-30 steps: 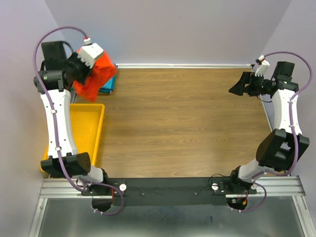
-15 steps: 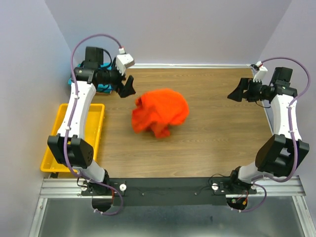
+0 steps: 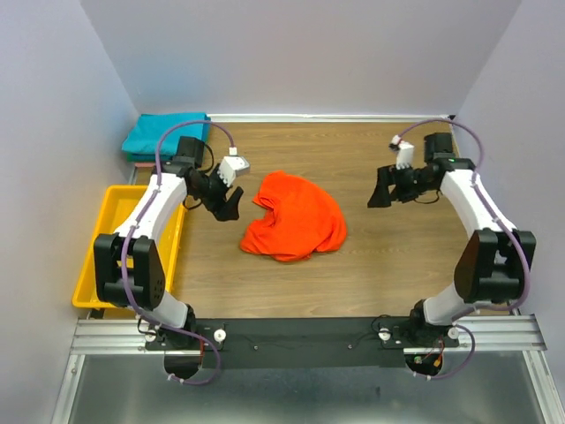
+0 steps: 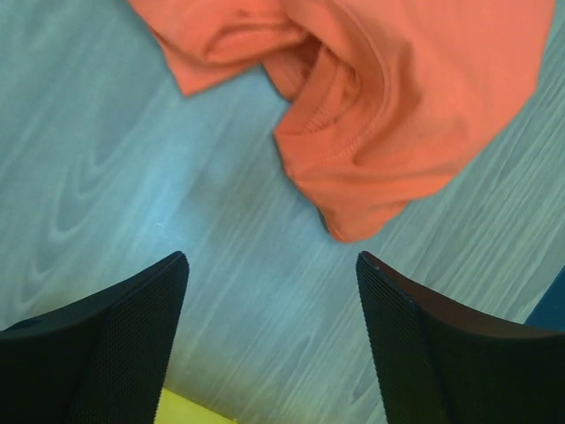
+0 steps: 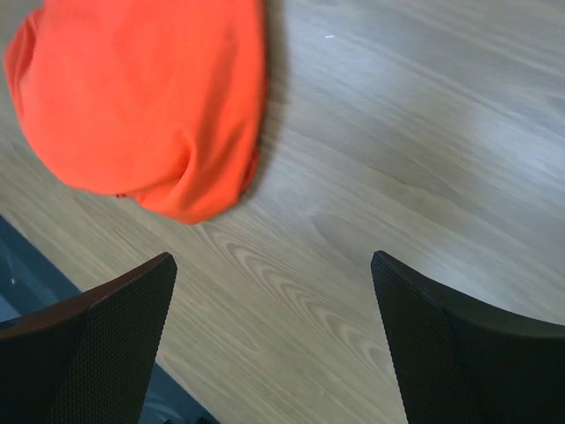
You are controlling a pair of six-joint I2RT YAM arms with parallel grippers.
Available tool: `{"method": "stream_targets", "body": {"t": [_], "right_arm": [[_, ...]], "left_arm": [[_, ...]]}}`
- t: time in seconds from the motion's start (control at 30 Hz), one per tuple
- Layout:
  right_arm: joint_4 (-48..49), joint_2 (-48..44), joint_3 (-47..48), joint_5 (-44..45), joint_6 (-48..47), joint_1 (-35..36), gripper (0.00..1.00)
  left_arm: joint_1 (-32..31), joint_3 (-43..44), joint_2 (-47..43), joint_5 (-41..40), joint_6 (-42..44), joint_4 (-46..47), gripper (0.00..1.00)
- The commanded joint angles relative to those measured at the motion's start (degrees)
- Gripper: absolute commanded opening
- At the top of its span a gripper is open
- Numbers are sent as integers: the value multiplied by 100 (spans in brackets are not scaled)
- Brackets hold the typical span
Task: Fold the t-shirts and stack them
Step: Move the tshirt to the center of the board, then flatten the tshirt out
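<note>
Both empty with jaws apart, my left end effector (image 3: 228, 202) and right end effector (image 3: 381, 191) are flanking the crumpled orange-red t-shirt (image 3: 296, 218) lying on the surface (image 3: 380, 265), so spreading it flat is, I judge, coming next.

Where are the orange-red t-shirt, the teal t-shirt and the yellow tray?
orange-red t-shirt (image 3: 296, 219), top view, middle of the crumpled cloth.
teal t-shirt (image 3: 163, 134), top view, centre of the cloth.
yellow tray (image 3: 119, 212), top view, bare floor.

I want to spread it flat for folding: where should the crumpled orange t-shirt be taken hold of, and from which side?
Probably the hemmed fold poking out of the orange t-shirt toward the left hand. It lies thin on the table, clear of the bunched middle, so come in low from the left.
</note>
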Motion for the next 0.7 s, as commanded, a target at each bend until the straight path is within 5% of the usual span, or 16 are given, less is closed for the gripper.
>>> {"method": "stream_targets", "body": {"t": [0.0,0.47,0.57,0.67], "right_arm": [[216,503,-70,473,32,488,95],[515,2059,80,158,357,1428,88],[550,2358,115,8,436,1534,86],[612,2675,159,-141,515,1552,74]], "left_arm": [[-296,-591,122,-312,-153,480,77],[-973,-910,1440,-233,-830,1350,68],[-973,-839,1642,-14,-821,1272,49],[-973,-734,1695,83,-795,1158,22]]}}
